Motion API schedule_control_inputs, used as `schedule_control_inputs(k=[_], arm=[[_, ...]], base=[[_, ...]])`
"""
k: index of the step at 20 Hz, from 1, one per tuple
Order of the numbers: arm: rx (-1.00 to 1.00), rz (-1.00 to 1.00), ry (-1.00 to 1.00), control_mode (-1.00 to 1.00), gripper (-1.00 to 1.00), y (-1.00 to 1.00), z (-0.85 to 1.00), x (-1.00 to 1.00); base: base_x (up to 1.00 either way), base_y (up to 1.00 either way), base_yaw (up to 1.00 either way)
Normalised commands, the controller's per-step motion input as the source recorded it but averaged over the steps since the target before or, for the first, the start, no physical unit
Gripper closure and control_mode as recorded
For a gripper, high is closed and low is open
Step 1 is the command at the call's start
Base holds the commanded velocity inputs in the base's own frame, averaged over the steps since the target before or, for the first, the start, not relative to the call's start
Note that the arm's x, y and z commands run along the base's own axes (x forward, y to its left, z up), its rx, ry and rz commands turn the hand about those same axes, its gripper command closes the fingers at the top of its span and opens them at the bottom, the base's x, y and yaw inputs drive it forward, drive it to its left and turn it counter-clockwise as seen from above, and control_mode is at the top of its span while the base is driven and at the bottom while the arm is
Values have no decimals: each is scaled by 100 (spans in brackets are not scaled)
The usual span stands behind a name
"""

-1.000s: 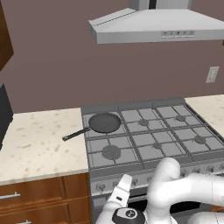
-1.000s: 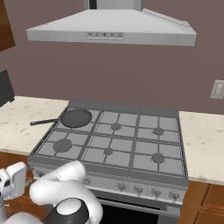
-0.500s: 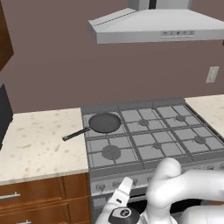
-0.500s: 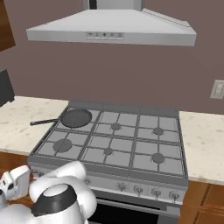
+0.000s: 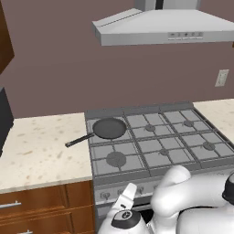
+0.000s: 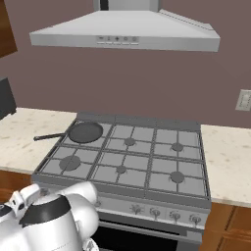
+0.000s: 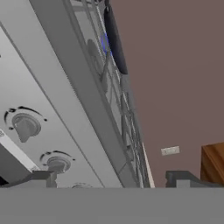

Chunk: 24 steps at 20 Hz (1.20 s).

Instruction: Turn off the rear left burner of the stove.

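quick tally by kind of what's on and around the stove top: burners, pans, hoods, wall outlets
burner sections on the stove: 6, among them the rear left burner
frying pan: 1, sitting on the rear left burner
range hood: 1
wall outlet: 1
total: 9

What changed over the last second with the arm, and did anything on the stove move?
The arm folded and turned its hand roughly in place in front of the stove, keeping the gripper close to the front knobs; it holds nothing. The frying pan on the rear left burner and the range hood stayed put.
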Motion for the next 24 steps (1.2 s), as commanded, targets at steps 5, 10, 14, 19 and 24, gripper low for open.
schedule_control_inputs(k=[5,10,14,19,24], arm=[[0,0,0,-100,-100,0,-34,0],[0,0,0,-100,-100,0,-29,3],[0,0,-1,-100,-100,0,-9,22],[0,0,0,-100,-100,0,-10,17],[0,0,0,-100,-100,0,-10,13]], base=[[0,0,0],[0,0,0],[0,0,0],[0,0,0],[0,0,0]])
